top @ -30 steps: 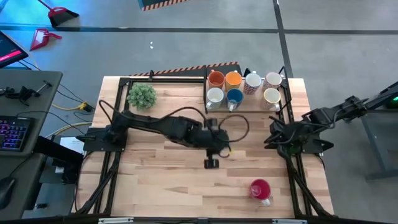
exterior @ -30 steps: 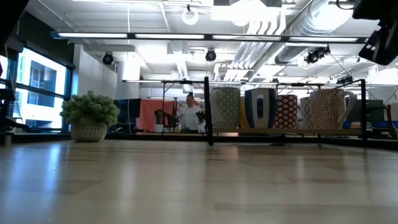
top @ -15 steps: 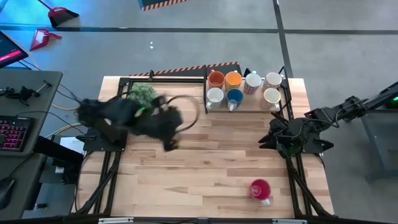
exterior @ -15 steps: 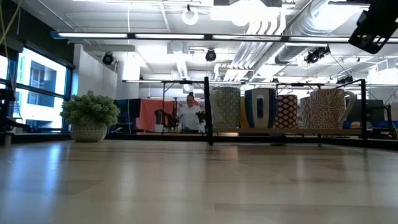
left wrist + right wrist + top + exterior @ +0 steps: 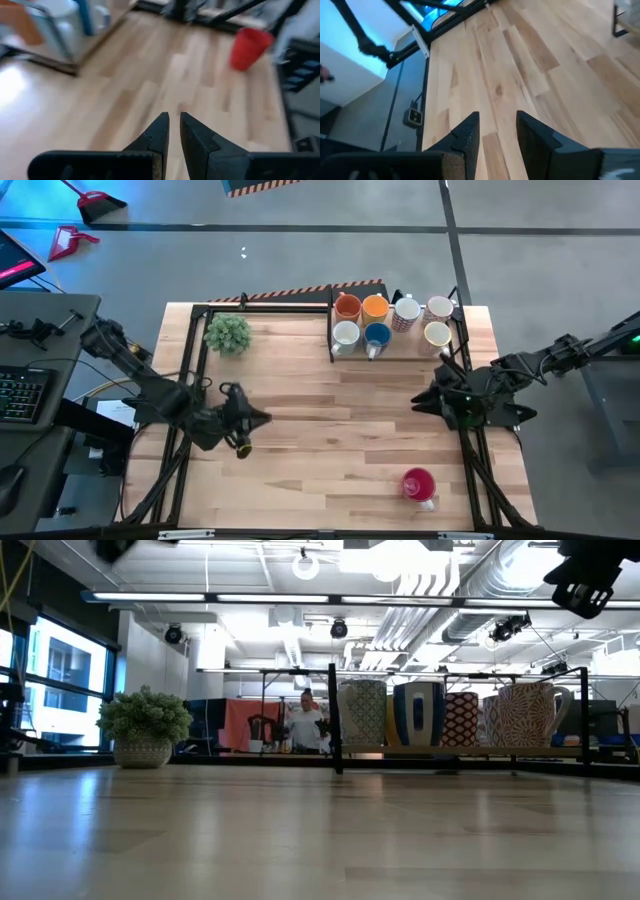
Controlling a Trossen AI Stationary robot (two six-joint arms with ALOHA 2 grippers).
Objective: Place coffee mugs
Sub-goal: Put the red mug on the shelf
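Observation:
Seven mugs stand on their bases in the black-framed rack [image 5: 332, 330] at the table's far right: two orange [image 5: 347, 307], one blue [image 5: 377, 335], four patterned [image 5: 405, 313]. A red-pink mug [image 5: 418, 484] stands alone near the table's front right; it also shows in the left wrist view [image 5: 247, 47]. My left gripper [image 5: 243, 427] is over the table's left part, far from all the mugs; it is shut and empty [image 5: 173, 122]. My right gripper [image 5: 420, 401] hovers at the right side, between the rack and the red-pink mug, a little open and empty [image 5: 498, 125].
A small green potted plant [image 5: 228, 333] stands at the far left of the table and shows in the low view [image 5: 145, 725]. Black frame bars run along the table's left and right sides. A person [image 5: 303, 723] is far off in the room behind.
My left arm has swung fast from the table's middle back toward the left edge, its gripper empty. My right gripper has crept a little toward the table's middle. No mug has moved.

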